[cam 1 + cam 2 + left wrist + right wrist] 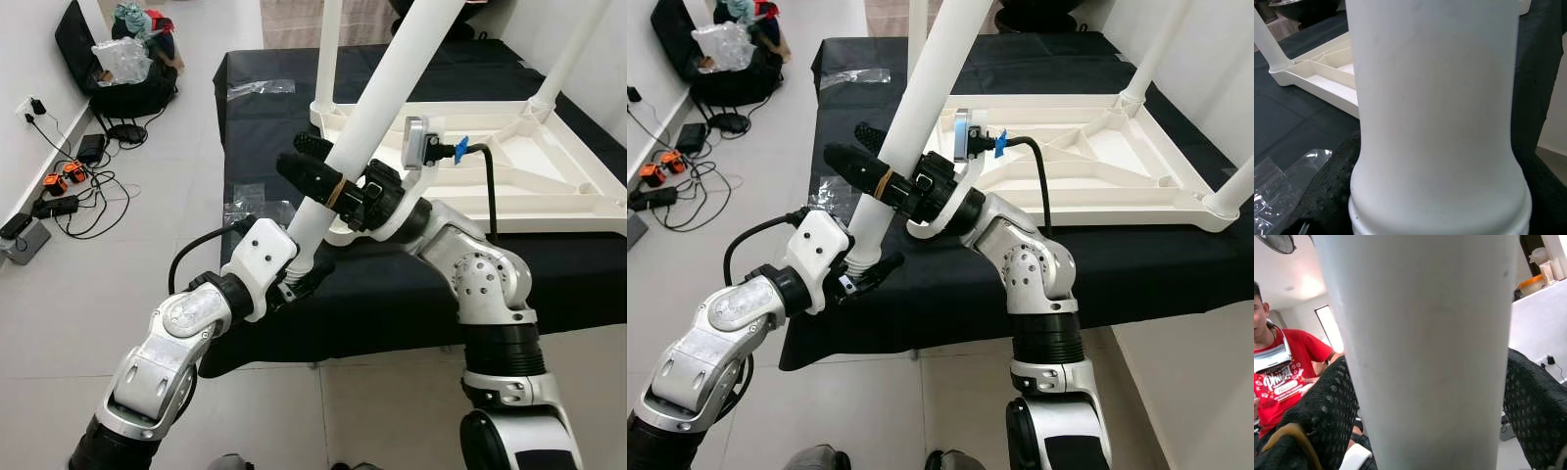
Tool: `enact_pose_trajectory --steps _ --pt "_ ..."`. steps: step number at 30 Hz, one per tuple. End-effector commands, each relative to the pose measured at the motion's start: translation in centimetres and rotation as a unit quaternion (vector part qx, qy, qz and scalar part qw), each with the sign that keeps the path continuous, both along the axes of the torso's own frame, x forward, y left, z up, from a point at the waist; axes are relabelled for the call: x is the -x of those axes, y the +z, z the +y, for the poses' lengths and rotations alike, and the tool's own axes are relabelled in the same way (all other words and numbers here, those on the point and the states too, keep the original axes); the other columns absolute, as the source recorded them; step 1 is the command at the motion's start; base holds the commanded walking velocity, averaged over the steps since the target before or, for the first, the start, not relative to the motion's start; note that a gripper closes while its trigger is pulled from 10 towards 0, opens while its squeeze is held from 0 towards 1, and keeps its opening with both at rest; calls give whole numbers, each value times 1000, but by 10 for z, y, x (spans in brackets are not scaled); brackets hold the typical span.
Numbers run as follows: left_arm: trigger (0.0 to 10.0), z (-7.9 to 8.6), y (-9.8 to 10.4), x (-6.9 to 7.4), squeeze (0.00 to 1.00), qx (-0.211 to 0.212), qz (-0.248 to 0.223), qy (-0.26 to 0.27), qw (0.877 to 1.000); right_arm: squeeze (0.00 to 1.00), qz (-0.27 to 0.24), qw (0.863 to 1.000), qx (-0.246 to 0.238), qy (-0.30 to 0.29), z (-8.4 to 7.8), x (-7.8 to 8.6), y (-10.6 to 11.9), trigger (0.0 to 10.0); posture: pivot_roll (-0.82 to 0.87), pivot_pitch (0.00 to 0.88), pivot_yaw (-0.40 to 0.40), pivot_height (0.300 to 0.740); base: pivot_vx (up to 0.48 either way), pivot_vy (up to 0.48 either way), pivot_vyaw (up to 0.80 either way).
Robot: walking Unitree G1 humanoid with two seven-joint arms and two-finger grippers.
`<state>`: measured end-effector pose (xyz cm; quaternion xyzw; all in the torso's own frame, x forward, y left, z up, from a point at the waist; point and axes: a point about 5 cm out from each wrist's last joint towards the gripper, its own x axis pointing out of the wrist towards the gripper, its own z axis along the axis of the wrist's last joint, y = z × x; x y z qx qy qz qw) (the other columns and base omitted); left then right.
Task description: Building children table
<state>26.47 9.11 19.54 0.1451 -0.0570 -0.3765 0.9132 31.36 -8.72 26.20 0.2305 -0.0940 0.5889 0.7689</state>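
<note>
Silver forearms rise from the near edge of the scene and meet on one white table leg (377, 93), which slants up and to the right from the near left part of a black-covered table (411, 294). Its ribbed lower end sits at the left gripper (306, 274), whose black fingers close around the leg's base just above the cloth. Higher up the same leg, the right gripper (318, 168) clamps it from the right side, with one mesh-padded finger on each side of the tube; the right wrist view shows those black pads (1327, 406) pressed against the white surface. The leg appears apart from the tabletop rather than seated in it, though its lowest end is partly hidden by the left wrist.

Just to the right of the leg lies the white children's tabletop (529, 162), upside down on the black cloth, its ribbed underside facing up. Other white legs (1151, 54) stand upright from its corners at the far and right sides. A small camera with a blue connector (431, 147) and a black cable sits on the right wrist.

Clear plastic wrapping (245, 204) lies on the cloth left of the grippers, with another piece farther back. On the tiled floor (147, 225) to the left are cables and chargers (69, 191), and a black bag (118, 69) with clothes near the wall. A person in a red shirt (1283, 382) appears in the right wrist view.
</note>
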Motion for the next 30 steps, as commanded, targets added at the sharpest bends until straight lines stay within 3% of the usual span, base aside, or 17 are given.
enact_pose_trajectory --steps 1,2,3,4,15,27,28,30 --pt "10000 -12 -1 9 0 6 7 -40 999 0 -10 1000 1 18 8 1 3 10000 72 91 -42 740 0 0 0" --pt "10000 -12 -1 9 0 6 7 -40 999 0 -10 1000 1 18 8 1 3 10000 72 91 -42 740 0 0 0" --pt "10000 -14 -2 11 0 7 11 -43 999 0 -13 1000 3 19 8 1 3 6902 72 90 -41 740 0 0 0" --pt "10000 -14 -3 13 0 7 14 -45 999 0 -14 1000 4 16 8 -1 3 0 76 90 -43 740 0 0 0" --pt "10000 -16 -7 20 0 6 32 -54 998 0 -25 1000 4 10 8 -3 5 0 75 89 -40 740 0 0 0" --pt "10000 -12 -12 17 0 -2 60 -38 997 0 -27 1000 4 -9 6 -6 5 0 69 79 -36 740 0 0 0" --pt "10000 -11 -13 16 1000 -4 63 -32 998 0 -28 1000 4 -12 6 -7 6 0 69 77 -35 740 0 0 0" --pt "10000 -10 -13 16 1000 -2 55 -33 998 0 -29 999 3 -15 5 -7 6 0 70 73 -36 740 0 0 0"
